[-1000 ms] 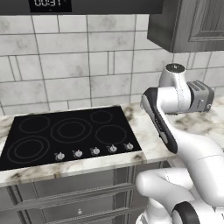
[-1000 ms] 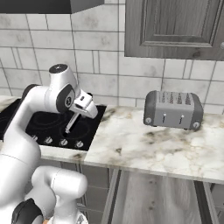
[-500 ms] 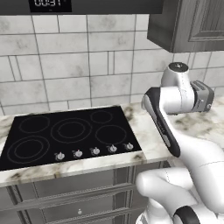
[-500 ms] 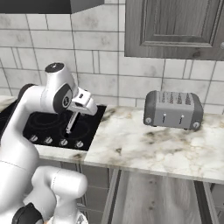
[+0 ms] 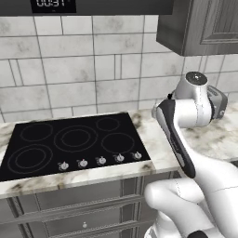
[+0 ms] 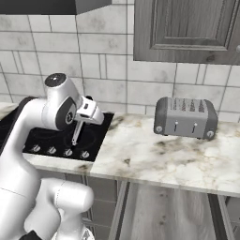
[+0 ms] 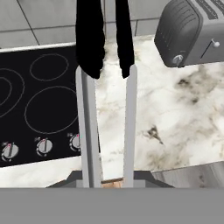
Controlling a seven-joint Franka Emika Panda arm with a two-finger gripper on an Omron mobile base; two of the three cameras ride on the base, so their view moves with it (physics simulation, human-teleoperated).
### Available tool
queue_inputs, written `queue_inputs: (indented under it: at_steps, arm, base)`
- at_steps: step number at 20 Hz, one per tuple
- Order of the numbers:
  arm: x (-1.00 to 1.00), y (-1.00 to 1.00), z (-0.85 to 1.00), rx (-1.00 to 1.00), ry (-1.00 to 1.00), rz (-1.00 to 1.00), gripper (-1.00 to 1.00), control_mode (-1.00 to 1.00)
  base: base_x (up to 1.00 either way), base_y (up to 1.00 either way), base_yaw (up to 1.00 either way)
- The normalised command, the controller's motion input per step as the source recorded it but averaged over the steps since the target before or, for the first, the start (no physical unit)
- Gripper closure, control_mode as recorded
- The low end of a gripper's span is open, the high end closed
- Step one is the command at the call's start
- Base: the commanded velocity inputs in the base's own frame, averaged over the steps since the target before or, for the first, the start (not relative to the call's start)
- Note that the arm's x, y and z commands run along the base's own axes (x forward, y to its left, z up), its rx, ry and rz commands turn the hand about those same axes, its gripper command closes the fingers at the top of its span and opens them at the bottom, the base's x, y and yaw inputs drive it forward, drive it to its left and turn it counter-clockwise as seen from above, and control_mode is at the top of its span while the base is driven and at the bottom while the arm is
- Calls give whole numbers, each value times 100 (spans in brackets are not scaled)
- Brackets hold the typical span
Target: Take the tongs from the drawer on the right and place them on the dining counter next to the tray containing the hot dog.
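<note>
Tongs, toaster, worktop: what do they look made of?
Tongs, held in the gripper: probably metal, with pale grey satin arms and glossy black ends that may be a coating. Toaster: grey brushed-looking metal shell with round silver knobs. Worktop: marble-like stone, white with beige-grey veins, a polished look. It is all rendered, so materials are a guess.

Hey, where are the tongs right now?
The tongs hang from the gripper, held above the right edge of the cooktop; in the right base view the toaster stands further right.
</note>
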Motion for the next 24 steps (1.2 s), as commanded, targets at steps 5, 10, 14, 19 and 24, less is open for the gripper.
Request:
queue_inputs:
  at_steps: [5,10,14,19,24]
  arm:
    - [-12,0,2,0,-3,0,100,100]
    - [0,0,0,0,0,0,100,100]
    - [0,0,0,0,0,0,100,100]
    - [0,0,0,0,0,0,100,100]
    - [0,0,0,0,0,0,100,100]
  base:
    - [-22,0,0]
    - [-42,15,2]
    - [-43,40,7]
    - [-57,34,2]
    - [-38,24,-11]
